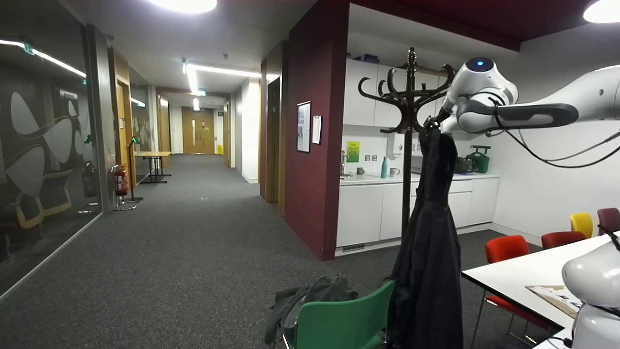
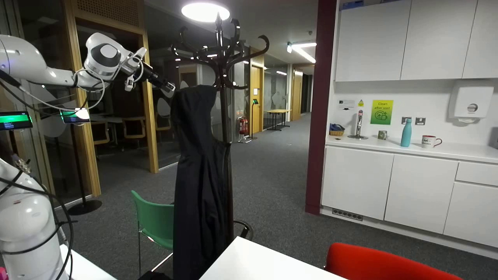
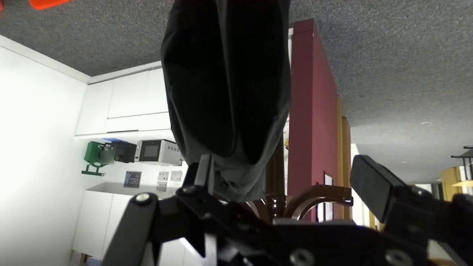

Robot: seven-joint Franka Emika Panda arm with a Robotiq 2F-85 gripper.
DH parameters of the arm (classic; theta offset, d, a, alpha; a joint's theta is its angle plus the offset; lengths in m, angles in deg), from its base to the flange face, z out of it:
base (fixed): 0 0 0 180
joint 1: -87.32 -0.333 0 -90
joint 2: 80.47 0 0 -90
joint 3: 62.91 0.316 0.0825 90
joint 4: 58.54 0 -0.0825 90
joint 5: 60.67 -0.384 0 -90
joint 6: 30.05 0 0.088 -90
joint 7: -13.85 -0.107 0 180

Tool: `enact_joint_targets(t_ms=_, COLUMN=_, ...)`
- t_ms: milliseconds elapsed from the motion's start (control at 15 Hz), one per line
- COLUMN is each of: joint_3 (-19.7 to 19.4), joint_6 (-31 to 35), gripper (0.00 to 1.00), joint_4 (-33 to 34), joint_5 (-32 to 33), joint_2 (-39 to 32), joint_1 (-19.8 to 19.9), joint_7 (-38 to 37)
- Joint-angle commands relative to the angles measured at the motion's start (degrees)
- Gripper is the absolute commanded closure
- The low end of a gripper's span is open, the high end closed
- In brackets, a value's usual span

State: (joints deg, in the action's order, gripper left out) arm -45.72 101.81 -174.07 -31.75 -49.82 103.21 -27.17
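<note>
Judged as working at narrow top of dark coat (image 2: 198, 175), apparently hung from coat stand (image 2: 225, 118) beyond claw (image 3: 286, 173) | probably calls next for careful alignment without snagging | read claw as spread wide, gripping nothing visible | located coat just ahead of and below claw; cannot tell if touching | hanging near-vertical along long axis, narrow end up.
</note>
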Motion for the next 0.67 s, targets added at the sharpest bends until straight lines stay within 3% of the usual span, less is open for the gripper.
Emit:
enact_joint_targets(t_ms=0, joint_3=-1.31, joint_6=-2.00, gripper=0.00, joint_4=1.17, joint_5=1.28, joint_2=-0.27, joint_1=0.10, joint_7=-2.92)
enact_joint_targets(t_ms=600, joint_3=-6.87, joint_6=-0.95, gripper=0.00, joint_4=-0.06, joint_5=-1.24, joint_2=-0.25, joint_1=-2.05, joint_7=1.12)
